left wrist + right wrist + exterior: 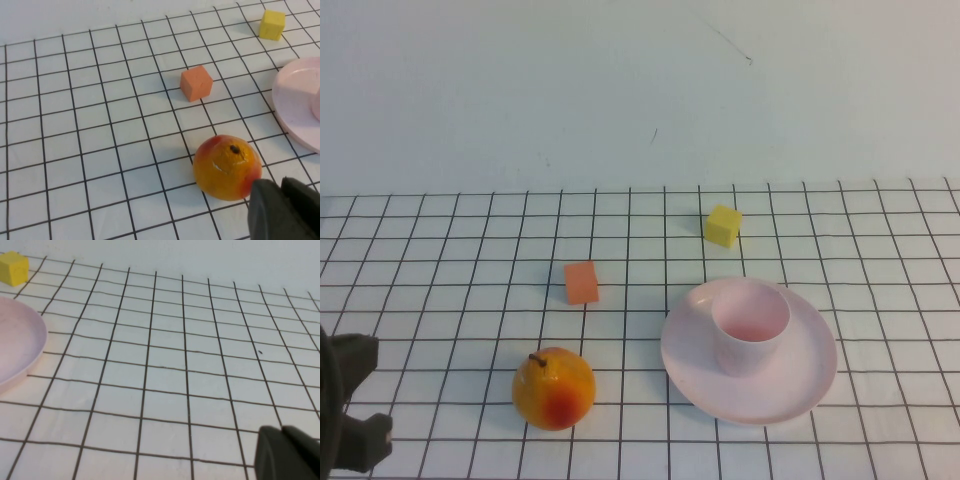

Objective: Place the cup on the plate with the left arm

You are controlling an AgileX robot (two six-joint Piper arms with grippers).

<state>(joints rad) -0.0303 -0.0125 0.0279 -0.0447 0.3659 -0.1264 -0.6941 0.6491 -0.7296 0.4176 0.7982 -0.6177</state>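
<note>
Raised high above the near left edge of the table (440, 230), the left jaws (350, 405) hold nothing; whether they are spread I cannot tell; the right jaws (287, 452) show only as a dark tip in their own wrist view, over bare grid, state likewise unclear; just beyond and right of the left jaws lies the fruit (554, 388); farther right the cup (750, 326) stands upright on the plate (800, 385), well apart from both jaws; beyond the fruit sits an orange block (581, 282); farthest, past the plate, a yellow cube (722, 225).
</note>
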